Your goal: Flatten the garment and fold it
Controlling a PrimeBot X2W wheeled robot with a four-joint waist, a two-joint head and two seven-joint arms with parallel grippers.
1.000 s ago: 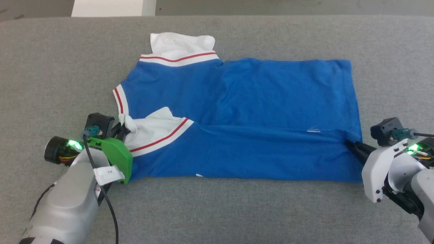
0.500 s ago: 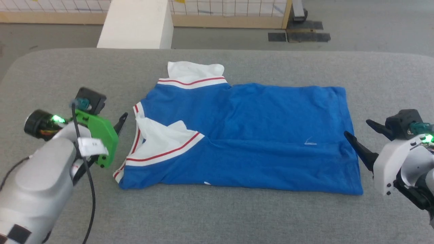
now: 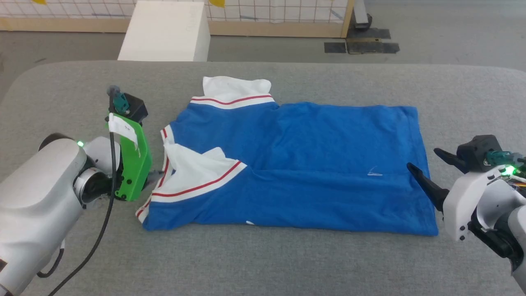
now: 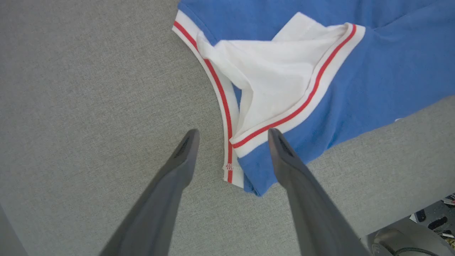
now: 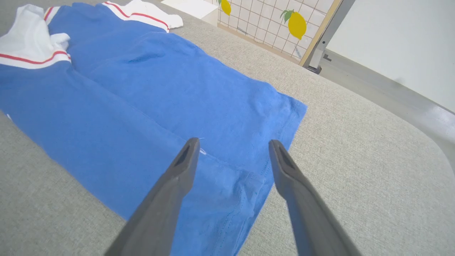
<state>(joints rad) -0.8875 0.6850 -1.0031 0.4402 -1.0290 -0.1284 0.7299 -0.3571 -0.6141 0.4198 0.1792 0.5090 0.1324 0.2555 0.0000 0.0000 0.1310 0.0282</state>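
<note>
Garment (image 3: 312, 164): long axis left-right, collar (image 3: 165, 137) at robot's left end.

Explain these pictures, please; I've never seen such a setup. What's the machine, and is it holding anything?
It is a two-armed robot at a grey table. The wide picture comes from a camera on its head, looking down. The other two come from wrist cameras, each looking along that arm's two dark fingers. A blue T-shirt with white, red-striped sleeves lies on the table, its near side folded over. The left gripper and the right gripper are open and hold nothing.
</note>
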